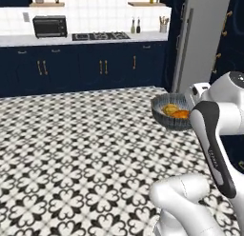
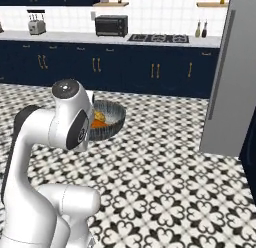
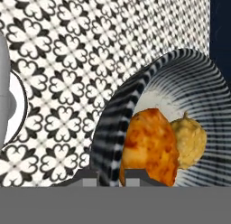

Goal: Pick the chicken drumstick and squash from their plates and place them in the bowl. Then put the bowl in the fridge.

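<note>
Your end effector (image 3: 108,179) is clamped on the bowl (image 1: 164,117) rim, drumstick (image 3: 149,148) and squash (image 3: 189,142) aboard; the fridge (image 1: 200,40) stands at one o'clock.

The white arm (image 1: 214,135) is seen folded, rising from the base with the elbow raised and the forearm angled forward. The gripper (image 3: 108,177) is closed, its two dark fingertips (image 3: 89,178) clamped on either side of the rim of the bowl (image 3: 108,128), which is held above the floor.
</note>
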Controlling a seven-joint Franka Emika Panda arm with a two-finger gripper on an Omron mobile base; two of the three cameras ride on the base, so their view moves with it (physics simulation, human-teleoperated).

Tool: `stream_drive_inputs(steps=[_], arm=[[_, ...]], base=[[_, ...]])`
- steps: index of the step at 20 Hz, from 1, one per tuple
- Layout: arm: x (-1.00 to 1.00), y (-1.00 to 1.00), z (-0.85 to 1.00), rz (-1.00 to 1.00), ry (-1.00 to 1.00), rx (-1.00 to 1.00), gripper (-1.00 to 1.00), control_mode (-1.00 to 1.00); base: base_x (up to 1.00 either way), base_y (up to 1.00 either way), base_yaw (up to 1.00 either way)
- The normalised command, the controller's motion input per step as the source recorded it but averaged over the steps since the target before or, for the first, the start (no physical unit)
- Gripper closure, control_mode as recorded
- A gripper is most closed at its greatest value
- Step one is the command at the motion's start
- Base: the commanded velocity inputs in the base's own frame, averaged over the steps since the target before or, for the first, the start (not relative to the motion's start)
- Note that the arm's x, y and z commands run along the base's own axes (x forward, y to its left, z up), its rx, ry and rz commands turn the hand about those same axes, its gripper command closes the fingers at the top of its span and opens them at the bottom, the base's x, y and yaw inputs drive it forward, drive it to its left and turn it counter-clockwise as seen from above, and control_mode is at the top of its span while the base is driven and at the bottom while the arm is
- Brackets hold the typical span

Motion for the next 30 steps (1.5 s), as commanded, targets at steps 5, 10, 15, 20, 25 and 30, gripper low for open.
stream_drive_inputs(steps=[5, 10, 15, 20, 25, 30], arm=[[0.00, 0.00, 0.00, 0.00, 0.00, 0.00, 1.00, 1.00], [0.00, 0.00, 0.00, 0.00, 0.00, 0.00, 1.00, 1.00], [0.00, 0.00, 0.00, 0.00, 0.00, 0.00, 1.00, 1.00], [0.00, 0.00, 0.00, 0.00, 0.00, 0.00, 1.00, 1.00], [0.00, 0.00, 0.00, 0.00, 0.00, 0.00, 1.00, 1.00], [0.00, 0.00, 0.00, 0.00, 0.00, 0.00, 1.00, 1.00]], base=[[1.00, 0.41, -0.13], [1.00, 0.94, -0.37], [1.00, 0.98, -0.52], [1.00, 1.00, -0.56], [1.00, 1.00, -0.50], [1.00, 1.00, -0.49]])
